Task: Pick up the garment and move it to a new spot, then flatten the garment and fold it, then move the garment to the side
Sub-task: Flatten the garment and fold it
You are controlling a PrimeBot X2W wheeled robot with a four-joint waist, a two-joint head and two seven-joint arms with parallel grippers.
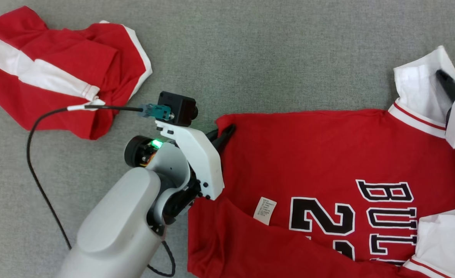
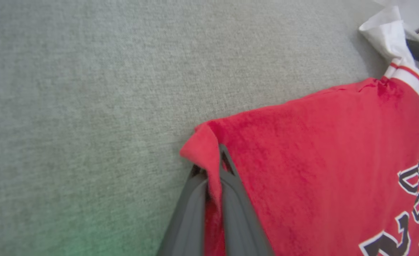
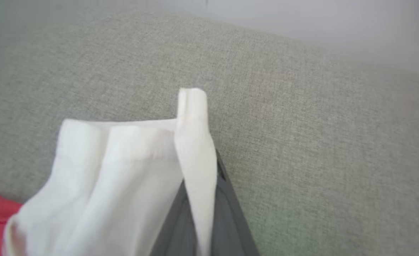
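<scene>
The garment (image 1: 320,154), a red jersey with black-and-white lettering (image 1: 366,216) and a small white tag (image 1: 265,210), lies spread on the grey cloth surface at the right of the head view. My left gripper (image 1: 227,134) is shut on its red upper left corner; in the left wrist view the corner (image 2: 204,149) folds between the two dark fingers of the left gripper (image 2: 213,167). My right gripper (image 1: 443,79) is shut on the white sleeve end (image 1: 420,85) at the upper right. There the white cloth (image 3: 117,170) runs between the closed fingers of the right gripper (image 3: 204,167).
A second red and white garment (image 1: 57,69) lies crumpled at the far left. A black cable (image 1: 38,162) loops over the grey surface (image 1: 269,50) beside my left arm. The surface's far edge meets a pale wall (image 3: 319,21) in the right wrist view.
</scene>
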